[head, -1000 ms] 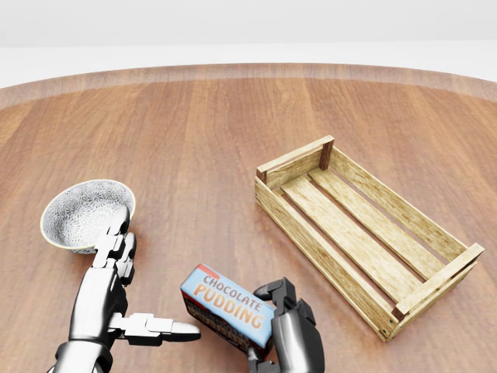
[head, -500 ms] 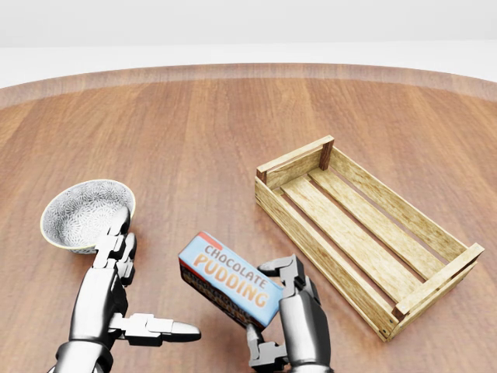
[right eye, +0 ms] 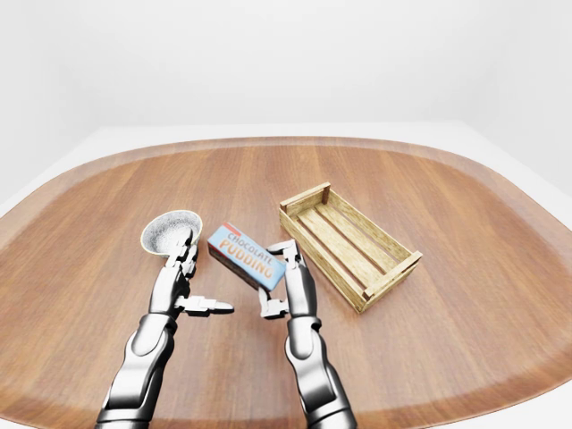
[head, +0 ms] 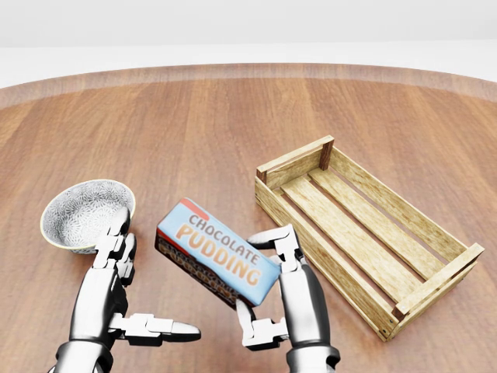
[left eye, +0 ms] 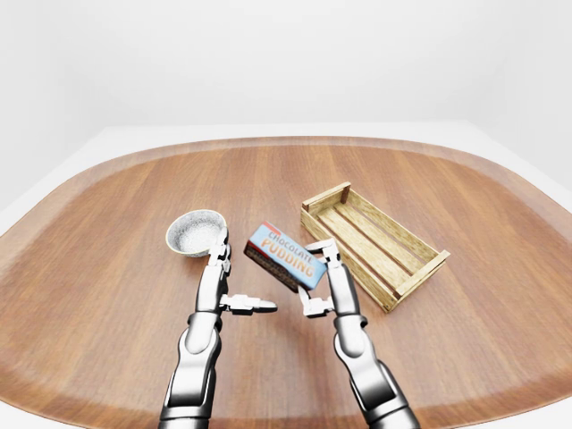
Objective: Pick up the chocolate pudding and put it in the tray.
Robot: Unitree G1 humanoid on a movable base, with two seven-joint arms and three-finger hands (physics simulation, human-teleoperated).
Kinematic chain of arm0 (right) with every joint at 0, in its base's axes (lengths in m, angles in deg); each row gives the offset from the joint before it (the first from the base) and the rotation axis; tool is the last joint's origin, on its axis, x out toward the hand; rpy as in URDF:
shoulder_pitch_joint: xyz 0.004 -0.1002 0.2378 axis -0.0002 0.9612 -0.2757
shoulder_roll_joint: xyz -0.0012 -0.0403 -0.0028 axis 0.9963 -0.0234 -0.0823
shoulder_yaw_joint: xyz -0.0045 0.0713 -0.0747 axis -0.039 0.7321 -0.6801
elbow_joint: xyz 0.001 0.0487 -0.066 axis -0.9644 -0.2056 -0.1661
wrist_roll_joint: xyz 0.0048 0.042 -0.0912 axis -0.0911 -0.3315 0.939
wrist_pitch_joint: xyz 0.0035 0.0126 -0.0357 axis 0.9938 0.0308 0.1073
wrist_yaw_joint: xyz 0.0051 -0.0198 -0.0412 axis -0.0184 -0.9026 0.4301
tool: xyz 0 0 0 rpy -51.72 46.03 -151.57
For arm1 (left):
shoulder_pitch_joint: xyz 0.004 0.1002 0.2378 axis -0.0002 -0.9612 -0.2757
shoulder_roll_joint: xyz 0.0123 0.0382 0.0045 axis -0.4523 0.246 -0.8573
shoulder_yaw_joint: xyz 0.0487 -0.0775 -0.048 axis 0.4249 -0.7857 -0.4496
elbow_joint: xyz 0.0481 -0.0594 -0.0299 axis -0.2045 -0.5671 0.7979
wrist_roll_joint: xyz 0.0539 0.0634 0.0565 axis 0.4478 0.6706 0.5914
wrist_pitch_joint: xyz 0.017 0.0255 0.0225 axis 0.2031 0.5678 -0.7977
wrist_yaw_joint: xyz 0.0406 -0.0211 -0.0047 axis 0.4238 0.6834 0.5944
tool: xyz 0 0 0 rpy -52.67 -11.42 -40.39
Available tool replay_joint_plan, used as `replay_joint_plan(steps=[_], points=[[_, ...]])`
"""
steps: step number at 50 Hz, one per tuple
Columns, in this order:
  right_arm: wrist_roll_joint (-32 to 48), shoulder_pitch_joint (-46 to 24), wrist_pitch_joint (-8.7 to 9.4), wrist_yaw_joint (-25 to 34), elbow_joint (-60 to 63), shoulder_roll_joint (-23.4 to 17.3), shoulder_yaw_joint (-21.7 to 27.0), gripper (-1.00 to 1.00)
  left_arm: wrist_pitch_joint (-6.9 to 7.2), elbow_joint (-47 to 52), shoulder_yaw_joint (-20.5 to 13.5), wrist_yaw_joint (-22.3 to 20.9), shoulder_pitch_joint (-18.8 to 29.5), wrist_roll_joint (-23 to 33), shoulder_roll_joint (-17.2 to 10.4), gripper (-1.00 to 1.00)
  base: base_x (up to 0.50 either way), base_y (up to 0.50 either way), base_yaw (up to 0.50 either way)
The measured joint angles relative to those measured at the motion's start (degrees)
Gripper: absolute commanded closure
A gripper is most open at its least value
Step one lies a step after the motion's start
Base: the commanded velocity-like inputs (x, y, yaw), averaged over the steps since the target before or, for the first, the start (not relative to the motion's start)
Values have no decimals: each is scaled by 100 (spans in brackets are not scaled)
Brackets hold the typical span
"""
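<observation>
Head and paired eye views over a round wooden table (head: 194, 124). The right hand (head: 276, 291) grasps the chocolate pudding (head: 217, 252), a blue box with an orange-lettered face and a dark side panel: one finger (head: 272, 237) hooks over the box's right end, and the thumb (head: 260, 330) reaches under its lower edge. The box is tilted, its left end higher in the head view, and it appears lifted clear of the tabletop; whether any corner touches the wood cannot be told. It sits between the bowl and the tray, close to the tray's near long wall but not over it.

The tray (head: 435, 233), a slatted wooden crate, lies diagonally at the right of the head view, with its interior holding nothing and its slats visible.

The left hand (head: 116, 287) is released: its fingers (head: 116, 249) extend straight toward the top of the view, the thumb (head: 159, 328) points to the right, and it grips nothing. Its fingertips lie just beside the rim of a speckled white bowl (head: 81, 210), which stands upright at the left; contact between them cannot be determined
</observation>
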Motion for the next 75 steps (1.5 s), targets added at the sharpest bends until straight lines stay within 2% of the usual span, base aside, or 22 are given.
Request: replay_joint_plan(steps=[29, 47, 75], points=[[-292, -666, -1, 408, 386, -6, 362, 100, 43, -15, -12, 18, 24, -16, -4, -100, 0, 0, 0], [-520, -1914, -2, 343, -594, -157, 916, 100, 77, 46, -2, 4, -1, -6, -3, -100, 0, 0, 0], [-549, -4133, -1, -147, -2967, -763, 1465, 100, 59, -10, 2, 2, 16, 10, -2, -100, 0, 0, 0]])
